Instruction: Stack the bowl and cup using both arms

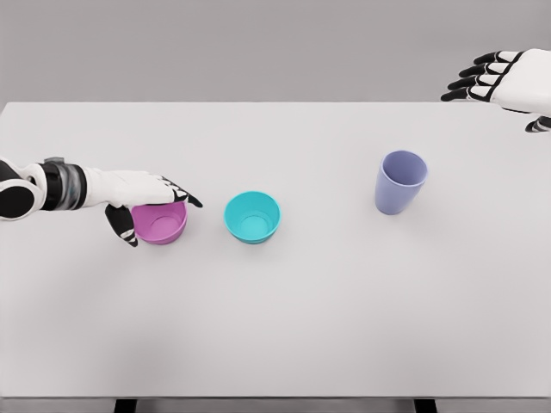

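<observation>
Pink bowl: stands upright on the left part of the tabletop, mouth up, its far rim partly covered by the left hand.
Teal bowl: upright and open, just right of the pink bowl with a narrow strip of tabletop between them; nothing touches it.
Lavender cup: upright, mouth up, well apart from both bowls on the right half of the tabletop, nearer the far edge than they are.
Left hand: reaches in from the left edge with the forearm lying nearly level across the tabletop (white shell, dark wrist joint). The palm sits over the pink bowl's far-left rim. The fingers point right along the bowl's far rim, and the thumb drops down the bowl's near-left side, so the hand is wrapped about the rim; whether it presses firmly on the wall I cannot tell.
Right hand: held up at the top right corner, beyond the tabletop's far right edge, well apart from the cup. Its dark-tipped fingers point left, lying side by side and gently bent, with nothing in them.
Tabletop: plain white, wide, carrying only the two bowls and the cup.
</observation>
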`<state>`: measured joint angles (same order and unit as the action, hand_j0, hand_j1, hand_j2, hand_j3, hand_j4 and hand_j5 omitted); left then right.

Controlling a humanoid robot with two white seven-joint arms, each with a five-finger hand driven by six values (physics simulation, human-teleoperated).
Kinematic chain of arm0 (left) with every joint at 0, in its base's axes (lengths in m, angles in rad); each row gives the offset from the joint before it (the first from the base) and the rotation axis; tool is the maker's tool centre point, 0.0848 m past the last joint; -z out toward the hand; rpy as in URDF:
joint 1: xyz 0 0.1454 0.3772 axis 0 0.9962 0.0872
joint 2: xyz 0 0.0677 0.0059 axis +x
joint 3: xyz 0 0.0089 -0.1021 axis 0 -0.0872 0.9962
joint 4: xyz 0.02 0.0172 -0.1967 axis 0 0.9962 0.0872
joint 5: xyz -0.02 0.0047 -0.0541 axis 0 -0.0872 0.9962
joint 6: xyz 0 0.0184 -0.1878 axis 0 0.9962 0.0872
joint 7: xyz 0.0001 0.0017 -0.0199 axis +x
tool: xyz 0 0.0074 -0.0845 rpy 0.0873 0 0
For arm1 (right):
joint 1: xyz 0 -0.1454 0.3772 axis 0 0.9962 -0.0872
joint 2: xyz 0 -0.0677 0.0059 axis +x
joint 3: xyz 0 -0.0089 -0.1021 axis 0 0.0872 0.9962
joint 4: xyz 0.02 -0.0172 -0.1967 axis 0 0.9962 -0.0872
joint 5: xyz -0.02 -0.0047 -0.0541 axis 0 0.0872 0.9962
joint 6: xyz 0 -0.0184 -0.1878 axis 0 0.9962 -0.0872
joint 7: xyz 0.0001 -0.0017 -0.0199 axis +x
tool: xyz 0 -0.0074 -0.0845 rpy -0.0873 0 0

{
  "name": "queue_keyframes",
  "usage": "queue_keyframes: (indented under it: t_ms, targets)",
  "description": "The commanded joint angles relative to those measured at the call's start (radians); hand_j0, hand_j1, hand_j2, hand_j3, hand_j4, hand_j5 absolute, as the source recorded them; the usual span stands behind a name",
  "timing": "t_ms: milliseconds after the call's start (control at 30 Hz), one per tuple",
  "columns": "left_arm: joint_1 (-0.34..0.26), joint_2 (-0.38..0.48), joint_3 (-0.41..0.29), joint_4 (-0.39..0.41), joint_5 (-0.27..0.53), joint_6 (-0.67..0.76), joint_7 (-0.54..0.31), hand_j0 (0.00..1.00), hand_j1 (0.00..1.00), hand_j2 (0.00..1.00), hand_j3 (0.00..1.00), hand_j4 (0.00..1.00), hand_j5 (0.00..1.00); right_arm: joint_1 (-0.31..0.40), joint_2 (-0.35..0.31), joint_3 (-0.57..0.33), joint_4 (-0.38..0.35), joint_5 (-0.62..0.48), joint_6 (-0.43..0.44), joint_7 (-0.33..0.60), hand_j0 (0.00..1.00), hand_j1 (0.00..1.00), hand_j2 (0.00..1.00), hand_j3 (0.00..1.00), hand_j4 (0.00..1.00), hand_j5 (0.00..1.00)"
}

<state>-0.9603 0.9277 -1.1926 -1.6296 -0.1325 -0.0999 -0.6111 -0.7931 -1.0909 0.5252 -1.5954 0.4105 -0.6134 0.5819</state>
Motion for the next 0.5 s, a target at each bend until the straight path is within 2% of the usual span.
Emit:
queue_keyframes:
  t_ms: [0, 367, 467]
  targets:
    - [0.0, -0.001, 0.001, 0.001, 0.001, 0.0, 0.0, 1.0, 1.0, 1.0, 1.0, 1.0, 1.0, 0.0, -0.001, -0.001, 0.0, -0.002, 0.002, 0.0, 1.0, 1.0, 1.0, 1.0, 1.0, 1.0]
    - [0.002, -0.006, 0.001, 0.016, -0.001, 0.002, 0.0, 1.0, 1.0, 1.0, 1.0, 1.0, 1.0, 0.0, -0.001, -0.001, 0.0, -0.004, 0.002, 0.0, 1.0, 1.0, 1.0, 1.0, 1.0, 1.0]
    - [0.003, -0.006, 0.001, 0.016, -0.001, 0.002, 0.0, 0.94, 0.94, 0.94, 0.94, 0.94, 0.94, 0.0, -0.001, -0.001, 0.0, -0.002, 0.002, 0.0, 1.0, 1.0, 1.0, 1.0, 1.0, 1.0]
